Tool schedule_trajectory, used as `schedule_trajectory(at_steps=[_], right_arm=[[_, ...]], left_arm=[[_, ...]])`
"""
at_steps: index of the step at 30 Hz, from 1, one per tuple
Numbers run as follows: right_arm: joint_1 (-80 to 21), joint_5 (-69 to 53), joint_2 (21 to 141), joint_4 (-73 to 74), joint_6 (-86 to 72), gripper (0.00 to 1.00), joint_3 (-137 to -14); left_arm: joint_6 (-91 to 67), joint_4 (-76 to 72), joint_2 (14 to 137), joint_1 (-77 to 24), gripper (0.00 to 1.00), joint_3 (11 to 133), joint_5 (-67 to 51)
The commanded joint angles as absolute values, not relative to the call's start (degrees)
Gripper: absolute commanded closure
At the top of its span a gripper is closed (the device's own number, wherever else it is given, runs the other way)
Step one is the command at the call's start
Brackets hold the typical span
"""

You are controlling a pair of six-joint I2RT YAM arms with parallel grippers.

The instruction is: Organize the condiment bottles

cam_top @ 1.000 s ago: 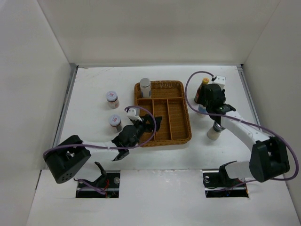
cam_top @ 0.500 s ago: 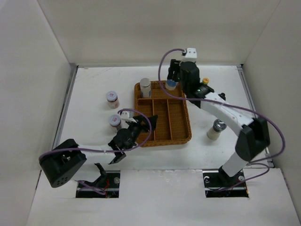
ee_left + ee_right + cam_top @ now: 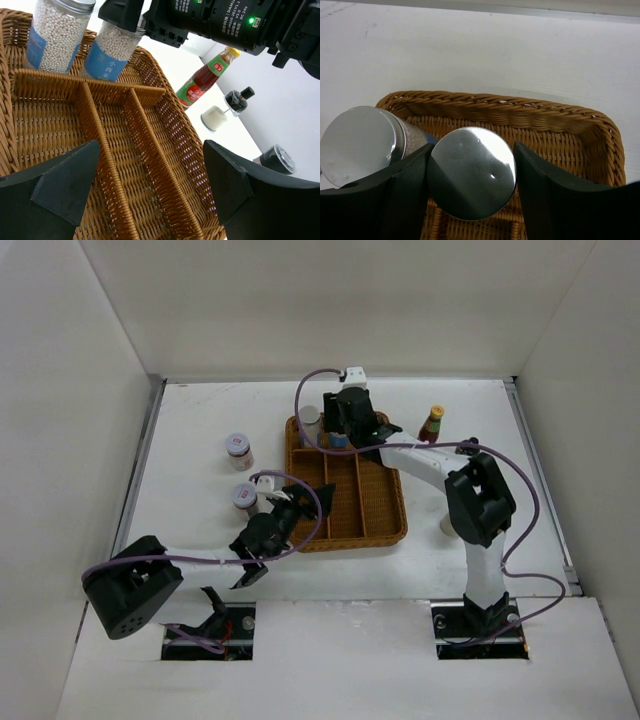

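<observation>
Squarely between right fingers — silver-lidded jar, clamped.

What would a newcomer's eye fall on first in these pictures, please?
The right tool, reaching over the far compartment of the wicker tray, grips a silver-lidded jar of white beads beside a matching jar. The left tool hangs open at the tray's near-left edge, and a red sauce bottle with a yellow cap stands on the table right of the tray.
</observation>
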State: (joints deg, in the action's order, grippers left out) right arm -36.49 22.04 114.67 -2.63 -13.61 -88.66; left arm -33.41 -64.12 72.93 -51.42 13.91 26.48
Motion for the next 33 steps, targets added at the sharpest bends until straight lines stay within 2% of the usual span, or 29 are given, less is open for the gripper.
schedule_trajectory(at_steps=[1, 3, 5, 8, 11, 15, 22, 27, 33], right_arm=[[-37.6, 21.7, 113.7, -7.2, -15.8, 0.40, -88.2], [-37.7, 22.1, 113.6, -7.4, -16.5, 0.33, -87.4], [-37.7, 23.1, 112.9, -7.4, -16.8, 0.21, -86.8], [-37.7, 24.1, 110.5, -7.3, -16.4, 0.08, -86.0], [-37.7, 24.0, 106.2, -6.7, -15.6, 0.02, -85.7], [-36.5, 24.3, 96.5, -6.4, -14.5, 0.00, -81.6], [-25.3, 30.3, 83.6, -5.7, -14.0, 0.00, -69.3], [-20.2, 33.1, 83.7, -3.7, -12.9, 0.00, -65.7], [-17.0, 30.9, 88.2, -4.3, -12.6, 0.01, -66.3]], left_arm=[[-32.9, -67.8, 72.7, -51.2, 0.15, 14.0, 26.4], [-32.9, -67.8, 72.9, -51.1, 0.15, 14.1, 26.3], [-32.9, -67.8, 72.8, -51.1, 0.15, 14.1, 26.0], [-32.9, -67.8, 72.8, -51.1, 0.15, 14.1, 25.9], [-32.9, -67.8, 72.4, -51.3, 0.15, 14.1, 25.9], [-32.9, -67.8, 72.3, -51.4, 0.15, 14.0, 25.9], [-32.9, -67.8, 72.5, -51.5, 0.15, 14.1, 25.9], [-32.9, -67.8, 72.4, -51.5, 0.15, 14.2, 25.8], [-33.0, -67.8, 73.0, -51.3, 0.15, 14.4, 25.5]])
